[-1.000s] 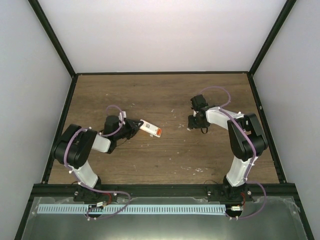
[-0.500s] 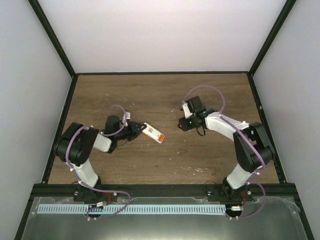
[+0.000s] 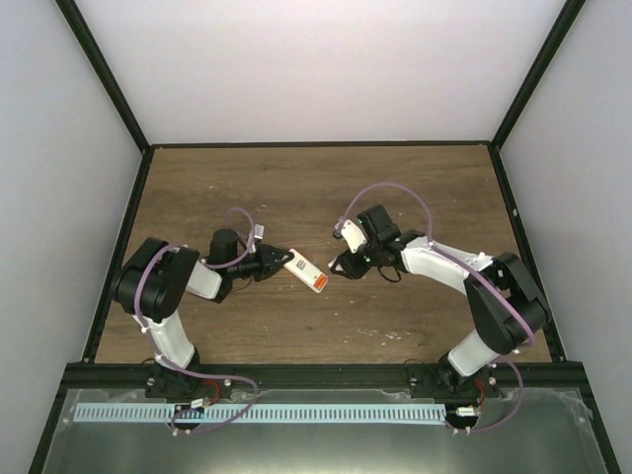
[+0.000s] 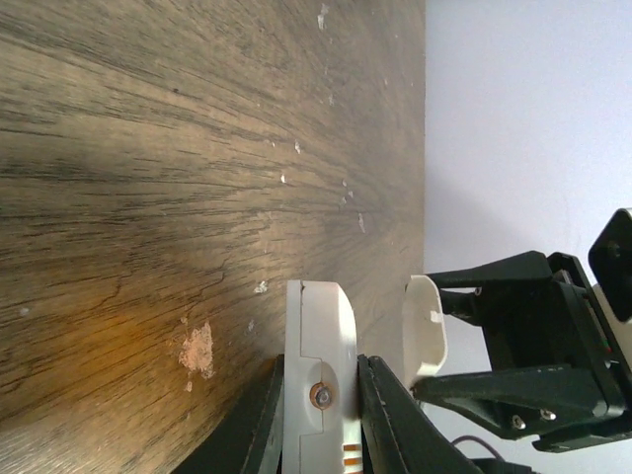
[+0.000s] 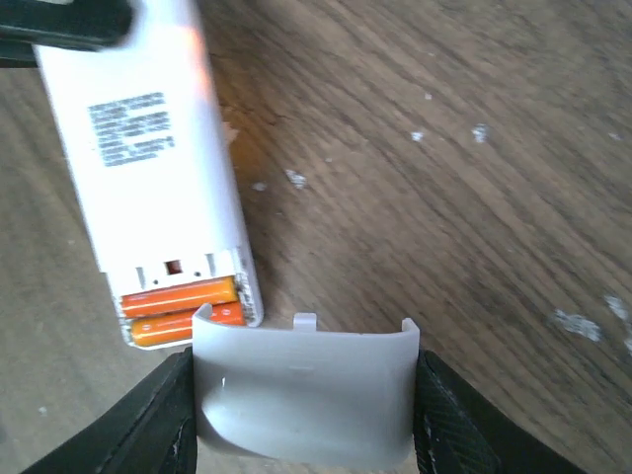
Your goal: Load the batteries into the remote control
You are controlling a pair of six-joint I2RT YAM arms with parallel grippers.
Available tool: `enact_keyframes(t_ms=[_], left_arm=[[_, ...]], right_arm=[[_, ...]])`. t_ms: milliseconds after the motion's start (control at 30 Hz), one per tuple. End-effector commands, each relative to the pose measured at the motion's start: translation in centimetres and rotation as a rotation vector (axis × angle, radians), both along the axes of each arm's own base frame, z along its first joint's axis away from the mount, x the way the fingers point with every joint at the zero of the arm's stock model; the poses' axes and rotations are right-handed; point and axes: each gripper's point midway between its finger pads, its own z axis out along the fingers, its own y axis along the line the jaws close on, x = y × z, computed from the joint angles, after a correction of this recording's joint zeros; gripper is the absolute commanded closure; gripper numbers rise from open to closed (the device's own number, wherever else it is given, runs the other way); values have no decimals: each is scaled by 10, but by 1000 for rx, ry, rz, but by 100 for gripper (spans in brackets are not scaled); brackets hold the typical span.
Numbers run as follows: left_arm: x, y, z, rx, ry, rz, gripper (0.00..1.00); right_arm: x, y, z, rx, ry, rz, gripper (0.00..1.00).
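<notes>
You see two orange batteries [image 5: 178,295] in the one remote control [image 5: 148,168] by right wrist only; left gripper [image 3: 276,261] clamps it, right gripper [image 5: 301,420] clamps one cover [image 5: 301,380].

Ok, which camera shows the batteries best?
Right wrist: both orange batteries lie side by side in the remote control's open compartment. Top external shows only an orange speck at its end; left wrist, edge-on, barely a sliver.

We see soft, even overhead light and faint shadows on the table [image 3: 296,188], while the remote control [image 5: 158,168] blurs and glares near the right wrist lens.
</notes>
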Motion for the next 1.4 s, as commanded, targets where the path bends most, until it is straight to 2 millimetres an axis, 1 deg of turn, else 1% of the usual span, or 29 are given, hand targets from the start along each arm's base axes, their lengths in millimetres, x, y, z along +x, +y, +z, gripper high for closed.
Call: enact_keyframes(t_ms=[0, 167, 300, 400, 667, 833, 1067, 1367], left_arm=[[-3, -3, -6, 10, -38, -51, 100], [-2, -4, -7, 0, -45, -54, 100], [-1, -4, -7, -1, -48, -55, 100], [-1, -2, -8, 6, -46, -43, 100], [-1, -1, -12, 15, -33, -34, 100], [0, -1, -12, 16, -31, -32, 100], [0, -1, -13, 21, -28, -32, 100], [0, -1, -14, 23, -25, -31, 100]], right_arm=[[-13, 21, 20, 108, -27, 130, 54], [-22, 31, 18, 124, 1, 196, 54], [-27, 40, 12, 107, 23, 222, 54], [-26, 40, 5, 77, 32, 211, 53], [-23, 42, 1, 78, 39, 192, 53], [-24, 48, -1, 92, 48, 201, 53], [-28, 54, -11, 79, 69, 209, 53], [-21, 54, -18, 57, 61, 177, 52]])
